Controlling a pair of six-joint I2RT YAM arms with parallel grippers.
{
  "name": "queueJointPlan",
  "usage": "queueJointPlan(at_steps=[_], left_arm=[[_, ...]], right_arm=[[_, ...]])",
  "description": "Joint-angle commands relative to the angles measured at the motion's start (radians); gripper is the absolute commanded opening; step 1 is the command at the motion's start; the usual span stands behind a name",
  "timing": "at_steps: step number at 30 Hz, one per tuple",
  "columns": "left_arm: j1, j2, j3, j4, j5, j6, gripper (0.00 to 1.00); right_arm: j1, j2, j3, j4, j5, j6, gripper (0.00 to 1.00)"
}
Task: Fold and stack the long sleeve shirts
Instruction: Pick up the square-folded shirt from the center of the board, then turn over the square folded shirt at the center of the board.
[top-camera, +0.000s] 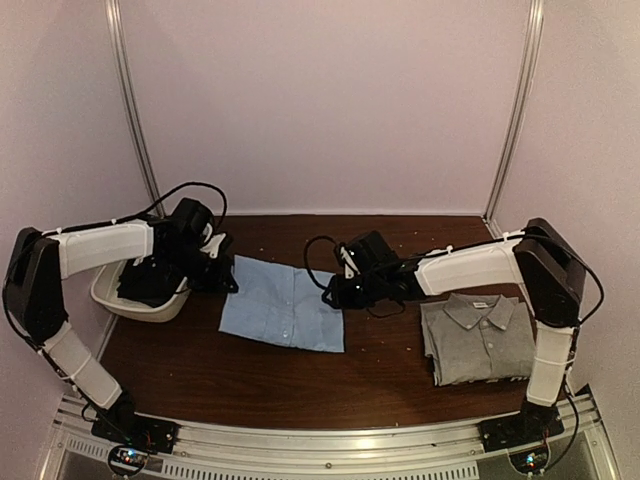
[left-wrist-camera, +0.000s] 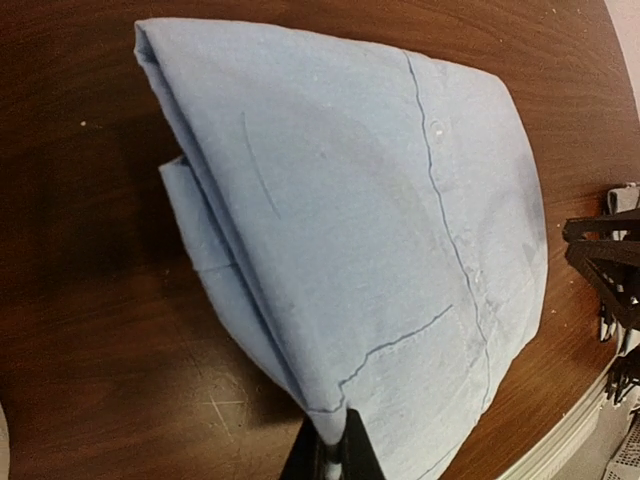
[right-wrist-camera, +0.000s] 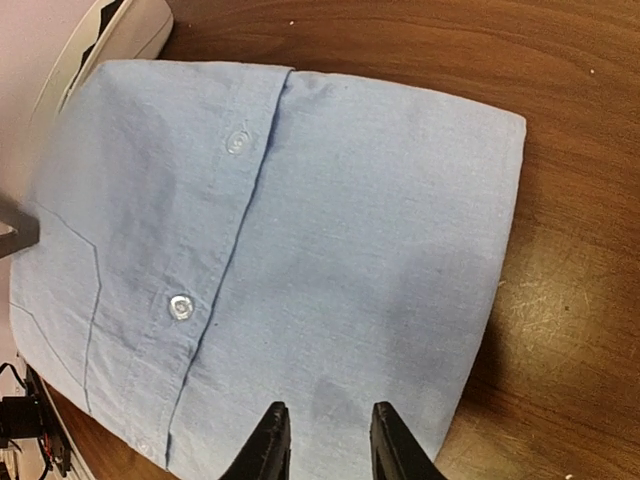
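Your left gripper (left-wrist-camera: 335, 455) is pinched shut on the blue shirt (top-camera: 283, 305), at that shirt's left edge, and seems to have a fold of cloth in it. Your right gripper (right-wrist-camera: 325, 445) sits over the blue shirt's right edge with its jaws partly apart; cloth shows between them, but it has hold of nothing that you can see. The blue shirt is folded, with its left side held up off the surface (top-camera: 300, 385), and the grey shirt (top-camera: 480, 340) lies folded well to its right. If you lift higher now, only the left side would come up, so the fold would likely slump open and trail. A pinch that caught just the top layer would peel the shirt apart. Closing the right gripper too shallow could let the edge slip out on the way over, leaving the stack crooked. You have one blue shirt and one grey, two grippers, and one white tub (top-camera: 160, 308) with black cloth in it just left of the blue shirt.
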Motion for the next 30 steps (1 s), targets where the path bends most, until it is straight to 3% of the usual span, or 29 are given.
queueJointPlan(at_steps=[1, 15, 23, 30], left_arm=[[0.018, -0.053, 0.07, -0.071, -0.033, 0.052, 0.0], [0.026, -0.081, 0.239, -0.158, 0.014, 0.086, 0.0], [0.026, -0.045, 0.391, -0.183, 0.11, 0.082, 0.0], [0.025, 0.025, 0.481, -0.143, 0.223, 0.056, 0.0]], right_arm=[[0.014, 0.081, 0.063, -0.009, 0.063, -0.019, 0.28], [0.053, 0.335, 0.346, -0.086, 0.095, -0.028, 0.21], [0.106, 0.484, 0.576, -0.016, -0.024, 0.042, 0.21], [0.12, 0.615, 0.742, 0.167, -0.156, 0.182, 0.21]])
